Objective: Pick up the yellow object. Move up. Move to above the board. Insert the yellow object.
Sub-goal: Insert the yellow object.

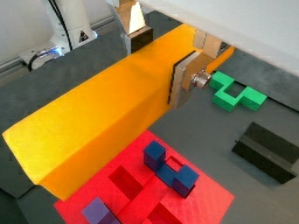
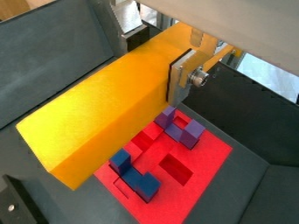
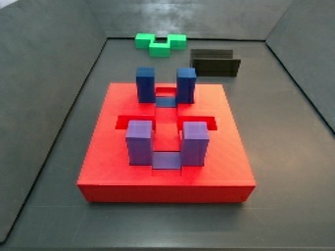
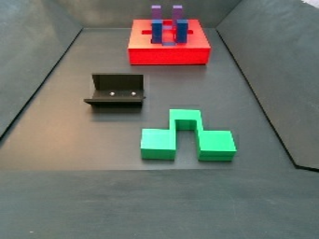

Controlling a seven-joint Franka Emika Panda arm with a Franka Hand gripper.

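The end effector (image 1: pixel 162 59) appears only in the wrist views, raised over the floor; neither side view catches it. Its silver fingers (image 1: pixel 187 77) are clamped on the yellow object (image 1: pixel 100 118), gripping it across its narrow width near the middle, so the bar's long axis runs out on both sides of the fingers.

The board (image 2: pixel 176 164) lies directly beneath the bar in both wrist views, its purple posts (image 2: pixel 181 129) and blue posts (image 2: pixel 138 179) showing past the yellow edge. By my reading the bar is already over the board and the coming move is mostly downward, the long axis needing to line up with the channel between the post pairs.

The green notched block (image 1: pixel 237 94) and the fixture (image 1: pixel 270 150) sit well apart from the board.

No writing or brand mark is legible anywhere.
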